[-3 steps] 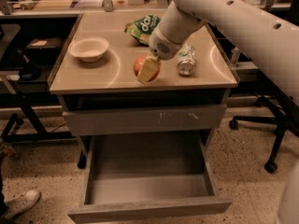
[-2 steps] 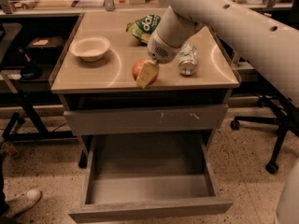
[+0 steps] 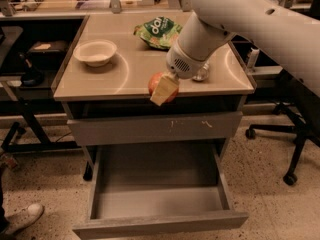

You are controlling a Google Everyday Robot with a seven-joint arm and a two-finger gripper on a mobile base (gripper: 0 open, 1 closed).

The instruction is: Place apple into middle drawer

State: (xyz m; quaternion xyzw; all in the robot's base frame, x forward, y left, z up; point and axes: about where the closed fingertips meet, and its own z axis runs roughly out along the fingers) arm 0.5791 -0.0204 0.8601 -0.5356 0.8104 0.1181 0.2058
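My gripper (image 3: 161, 91) is shut on the red-orange apple (image 3: 154, 82) and holds it just above the front edge of the tan countertop (image 3: 125, 76). The pale fingers (image 3: 165, 88) cover the apple's right side. The middle drawer (image 3: 157, 186) is pulled wide open below, straight under the apple; its smooth grey inside holds nothing and its plain front panel (image 3: 160, 225) faces me. Between countertop and open drawer is a shut grey drawer front with pale scratch marks (image 3: 155, 128).
A white bowl (image 3: 95, 52) sits at the counter's left. A green chip bag (image 3: 159, 31) lies at the back. A drink can (image 3: 202, 74) lies behind my arm. An office chair base (image 3: 292, 134) stands at the right. A shoe (image 3: 22, 218) shows at bottom left.
My gripper has carried the apple from the middle of the countertop forward to its front edge, closer to the open drawer. Bowl, bag and can have not moved.
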